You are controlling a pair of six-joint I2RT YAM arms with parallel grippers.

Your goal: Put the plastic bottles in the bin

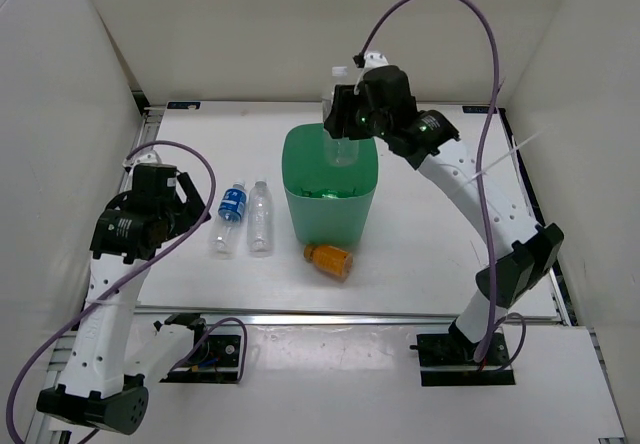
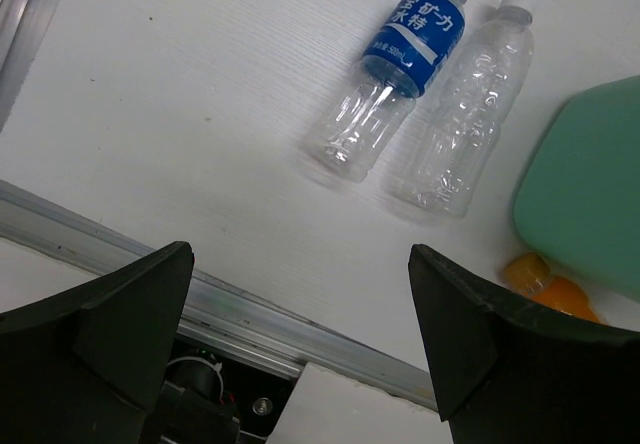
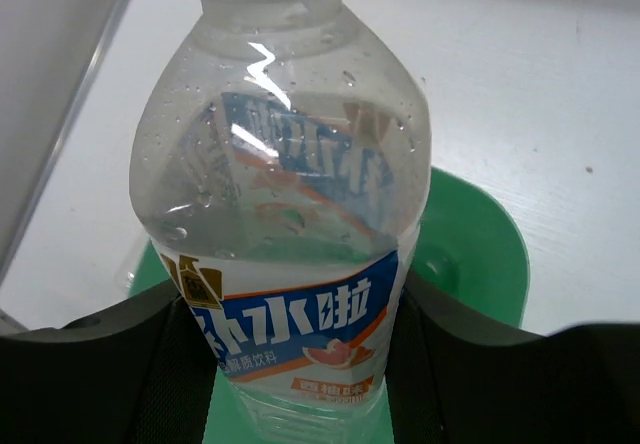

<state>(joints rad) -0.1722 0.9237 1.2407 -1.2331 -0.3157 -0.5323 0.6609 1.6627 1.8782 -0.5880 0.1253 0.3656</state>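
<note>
Work table [image 1: 450, 264], white, closed in by white walls [image 1: 60, 114] on the left, far and right sides; a metal rail [image 1: 400, 317] runs along its near edge. Bare surface lies open to the right of the bin, behind it, and between the left wall and the two clear bottles.

Right arm [image 1: 470, 199], reaching from the near right corner up and over to the table centre. Its right gripper [image 1: 345, 136] hangs above the bin's opening, fingers pinched on the lower body of the clear bottle with the white-blue label [image 3: 290, 214]. This bottle stands cap up, clear of the rim, with the bin's green floor visible below it in the right wrist view.

Left arm [image 1: 110, 294], raised at the near left. Its left gripper [image 2: 300, 264] is spread wide and holds nothing, hovering over bare table near the rail.

Bin [image 1: 330, 219], green, upright at the table centre, rounded-square rim, well apart from every wall.

Blue-labelled bottle [image 2: 390, 74] and plain clear bottle [image 2: 465, 114], lying side by side on the table to the left of the bin, caps towards the far wall, narrowly apart from each other.

Orange bottle [image 1: 330, 259], on its side just beside the bin's near base, partly hidden by the left gripper in the left wrist view.
</note>
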